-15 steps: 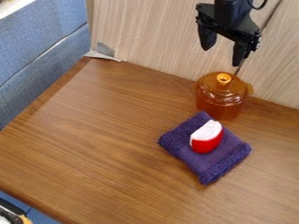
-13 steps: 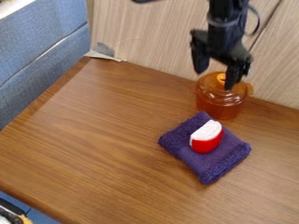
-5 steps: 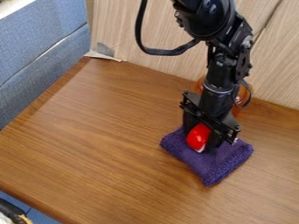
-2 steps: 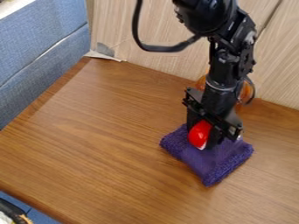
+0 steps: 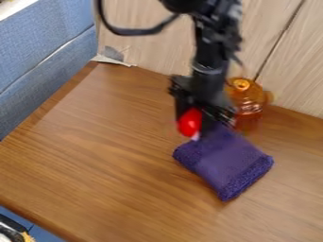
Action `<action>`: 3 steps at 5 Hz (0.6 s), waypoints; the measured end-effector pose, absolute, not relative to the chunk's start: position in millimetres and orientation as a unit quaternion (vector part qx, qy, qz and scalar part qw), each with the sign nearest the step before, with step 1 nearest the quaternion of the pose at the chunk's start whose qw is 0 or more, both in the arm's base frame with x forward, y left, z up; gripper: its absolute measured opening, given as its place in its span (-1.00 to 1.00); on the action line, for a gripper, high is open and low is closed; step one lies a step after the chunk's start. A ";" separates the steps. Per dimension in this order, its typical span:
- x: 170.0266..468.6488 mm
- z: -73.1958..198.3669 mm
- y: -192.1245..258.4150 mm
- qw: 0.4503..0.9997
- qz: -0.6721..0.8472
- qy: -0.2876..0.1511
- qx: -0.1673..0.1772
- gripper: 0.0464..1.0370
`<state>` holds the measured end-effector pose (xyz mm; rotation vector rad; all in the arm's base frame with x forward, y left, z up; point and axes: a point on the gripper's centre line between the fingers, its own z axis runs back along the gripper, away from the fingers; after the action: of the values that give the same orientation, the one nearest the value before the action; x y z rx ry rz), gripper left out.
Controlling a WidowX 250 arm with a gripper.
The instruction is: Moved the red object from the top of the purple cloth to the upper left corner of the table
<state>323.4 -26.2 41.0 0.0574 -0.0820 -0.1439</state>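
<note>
Red obj. [image 5: 189, 123] clamped btwn fingers of gripper [image 5: 193, 124]; upper-L corner [image 5: 99, 71] of table lies up & to L.
Obj. is held near upper-L edge of purple cloth [image 5: 225, 160], w/ cloth to its lower R; height above table [image 5: 95, 142] can't be told. Corner is seen well apart, so a diag. carry up & L is judged to be needed, away from orange pot [image 5: 247, 101] at R, w/ release left for arrival.

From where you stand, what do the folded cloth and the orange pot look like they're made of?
The purple cloth looks like soft terry fabric, judging by its fuzzy edges. The orange pot seems glossy clear plastic or possibly glass, since it is see-through with bright highlights.
</note>
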 end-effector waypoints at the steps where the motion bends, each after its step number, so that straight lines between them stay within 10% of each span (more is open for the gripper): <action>1: 337.2 50.1 8.4 0.998 -0.011 -0.056 0.030 0.11; 3: 369.0 49.5 74.3 0.992 0.096 -0.069 0.037 0.11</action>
<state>369.0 74.3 49.5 0.0746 -0.1390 0.1923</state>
